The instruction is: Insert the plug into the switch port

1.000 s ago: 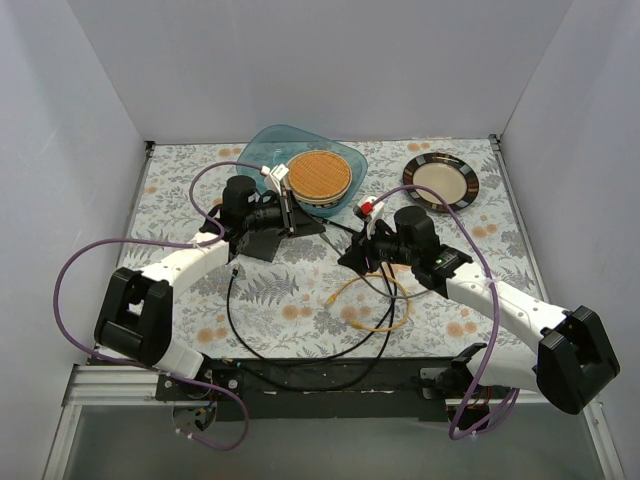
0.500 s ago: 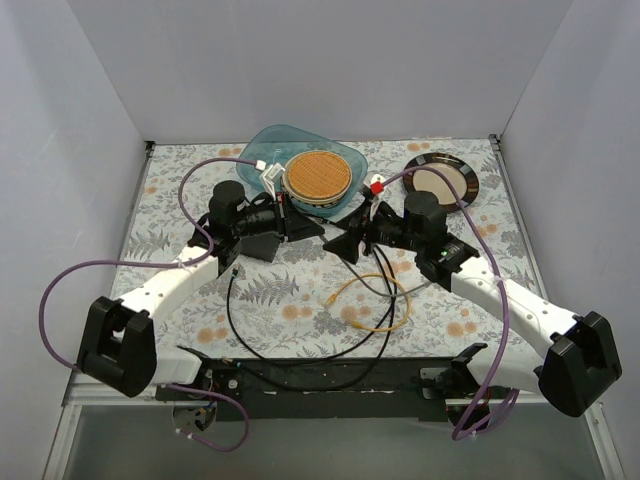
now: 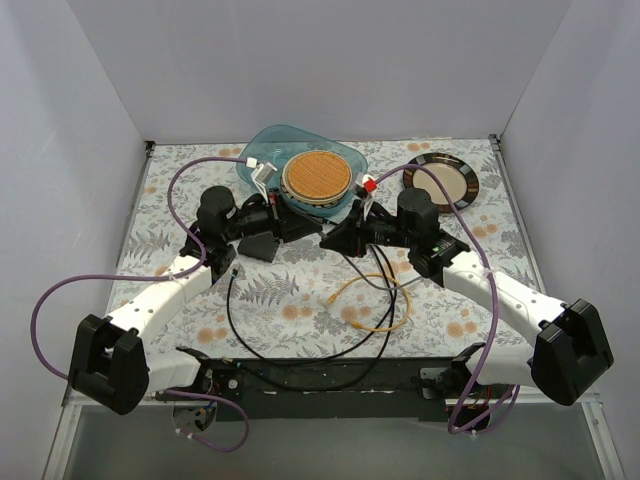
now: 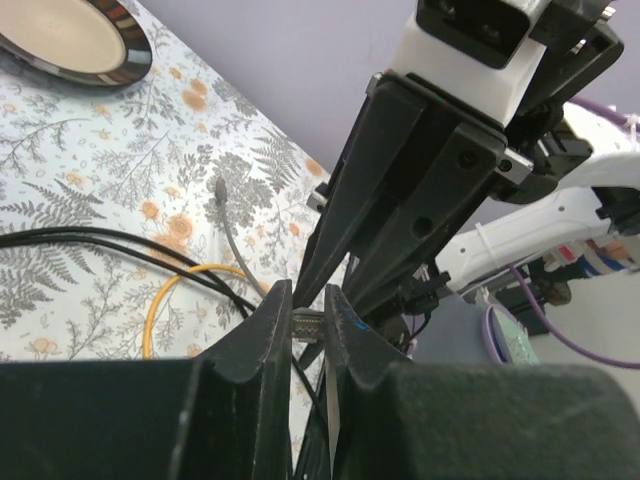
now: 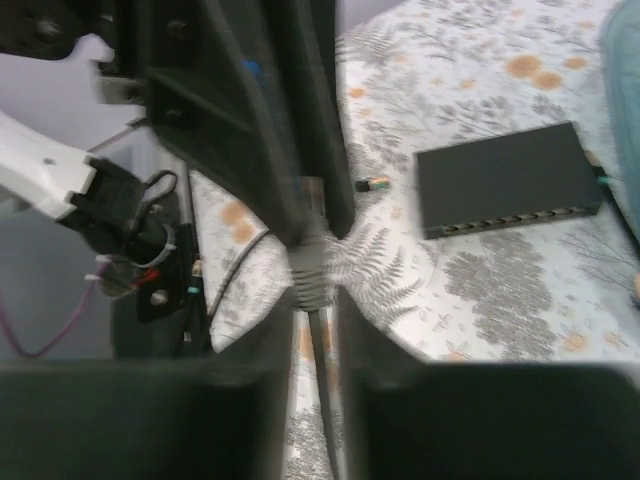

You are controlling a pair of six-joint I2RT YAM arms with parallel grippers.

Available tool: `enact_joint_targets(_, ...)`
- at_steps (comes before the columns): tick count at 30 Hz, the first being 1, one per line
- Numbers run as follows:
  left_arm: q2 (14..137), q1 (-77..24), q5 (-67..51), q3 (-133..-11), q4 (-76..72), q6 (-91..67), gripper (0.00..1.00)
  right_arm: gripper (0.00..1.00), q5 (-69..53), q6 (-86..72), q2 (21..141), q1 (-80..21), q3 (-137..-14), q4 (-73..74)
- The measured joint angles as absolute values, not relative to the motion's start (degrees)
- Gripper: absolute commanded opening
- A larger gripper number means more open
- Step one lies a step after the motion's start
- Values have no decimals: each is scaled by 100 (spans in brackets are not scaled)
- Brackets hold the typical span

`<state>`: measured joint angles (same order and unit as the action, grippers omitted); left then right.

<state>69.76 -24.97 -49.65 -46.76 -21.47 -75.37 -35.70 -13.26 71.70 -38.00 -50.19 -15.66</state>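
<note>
Found the floral worktop (image 3: 290, 310) filling the middle of the top view, with the left arm (image 3: 170, 285) and right arm (image 3: 500, 290) reaching in from the lower corners to meet nose to nose at centre frame, just below a blue tray (image 3: 262, 145); a dark-rimmed plate (image 3: 445, 180) off at upper right. Picked out the switch (image 5: 510, 180) most clearly in the right wrist view: flat on the worktop at right of frame, apart from both claws, long axis running across the frame and rising slightly to the right, socket row (image 5: 520, 218) along its lower long edge. Saw the left claw (image 4: 307, 300) clenched on the plug (image 4: 307, 325) at lower centre of its own view. Saw the right claw (image 5: 312, 312) straddling the grey boot (image 5: 308, 270) just behind that plug; too blurred to tell gripping from merely flanking. Judged the coming move to hinge on swinging the plug tip rightward in that view and squaring it to the socket edge. Could not tell which arm lay nearer.
</note>
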Motion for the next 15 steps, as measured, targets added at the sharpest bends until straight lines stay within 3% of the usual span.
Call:
enact_joint_targets(2, 6978, -2486, -4956, -4648, -2189, -7535, 18, 1, -3656, -1363, 7172, -3820, -5024, -1590)
enact_joint_targets(3, 6973, -2477, -4958, -4641, -2220, -7537, 36, 1, -3675, -1396, 7175, -3815, -5024, -1603)
enact_joint_targets(4, 6971, -2475, -4950, -4641, -2241, -7526, 98, 1, -3693, -1404, 7175, -3815, -5024, -1608)
enact_joint_targets(15, 6573, -2512, -4128, -4644, -1590, -7365, 98, 1, -2908, -733, 6893, -3857, -5094, -838)
